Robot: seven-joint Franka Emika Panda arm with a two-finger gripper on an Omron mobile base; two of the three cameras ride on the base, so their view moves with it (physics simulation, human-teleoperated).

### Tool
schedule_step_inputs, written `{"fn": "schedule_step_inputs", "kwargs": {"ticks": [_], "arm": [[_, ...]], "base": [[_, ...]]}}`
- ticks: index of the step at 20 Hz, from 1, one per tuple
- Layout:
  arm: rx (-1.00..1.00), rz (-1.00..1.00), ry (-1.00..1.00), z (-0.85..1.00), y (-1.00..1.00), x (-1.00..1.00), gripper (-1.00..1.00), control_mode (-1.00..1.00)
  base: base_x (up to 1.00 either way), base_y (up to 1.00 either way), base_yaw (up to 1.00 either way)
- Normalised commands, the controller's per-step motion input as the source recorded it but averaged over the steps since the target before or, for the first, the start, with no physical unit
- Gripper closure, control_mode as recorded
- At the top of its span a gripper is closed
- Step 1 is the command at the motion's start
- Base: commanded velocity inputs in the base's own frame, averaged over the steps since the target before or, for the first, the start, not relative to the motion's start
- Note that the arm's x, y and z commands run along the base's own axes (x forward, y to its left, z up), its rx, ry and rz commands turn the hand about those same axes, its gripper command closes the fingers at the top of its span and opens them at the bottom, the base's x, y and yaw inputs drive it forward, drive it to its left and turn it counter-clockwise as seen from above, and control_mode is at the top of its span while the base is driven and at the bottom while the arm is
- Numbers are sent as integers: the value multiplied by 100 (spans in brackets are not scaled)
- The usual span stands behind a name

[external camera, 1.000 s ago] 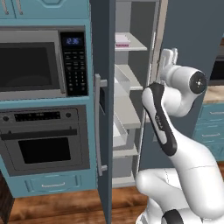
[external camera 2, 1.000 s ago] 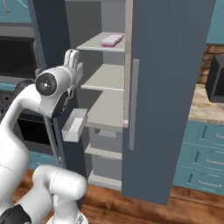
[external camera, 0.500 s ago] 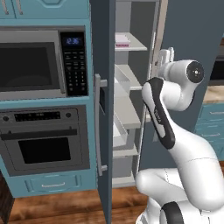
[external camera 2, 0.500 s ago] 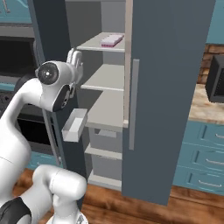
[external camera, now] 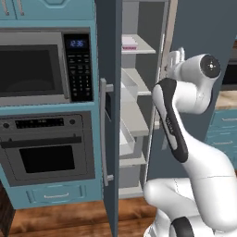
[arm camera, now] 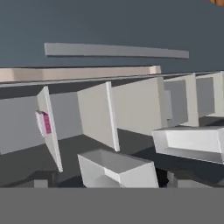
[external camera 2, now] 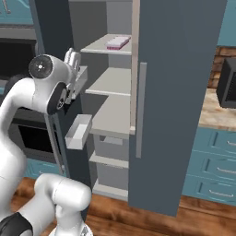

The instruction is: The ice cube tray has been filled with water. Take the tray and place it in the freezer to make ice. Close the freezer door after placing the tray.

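1. Over on the far left of the left base view sits the black-fronted microwave [external camera: 34,69], with the oven [external camera: 46,150] right beneath it in the blue cabinetry.
2. Next along, the freezer door [external camera: 109,115] stands swung wide open, its silver handle facing us edge-on.
3. Inside the freezer [external camera 2: 113,97], white shelves and bins on show, and there's the ice cube tray [external camera 2: 117,43] lying flat on the top shelf, pink edge visible.
4. Now the gripper [external camera: 175,58], raised at upper-shelf height just beside the freezer opening, well apart from the tray; whether the fingers are spread or closed, I can't tell.
5. Furthest right, the wider fridge door [external camera 2: 177,92] is shut, with a beige counter [external camera 2: 216,113] beyond it.
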Motion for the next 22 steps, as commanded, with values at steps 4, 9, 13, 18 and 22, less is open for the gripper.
{"fn": "schedule_step_inputs", "kwargs": {"ticks": [4, 9, 13, 18, 22], "arm": [[-14, 0, 0, -20, 86, -21, -100, -100], [-15, -5, 0, -17, 93, 0, -100, -100], [-11, -1, 7, -6, 66, -29, -100, -100], [-23, 14, 18, -5, 44, -65, -100, -100], [-27, 28, 33, -34, 66, -37, -100, -100]], "base": [[0, 0, 0], [0, 0, 0], [0, 0, 0], [0, 0, 0], [0, 0, 0]]}}
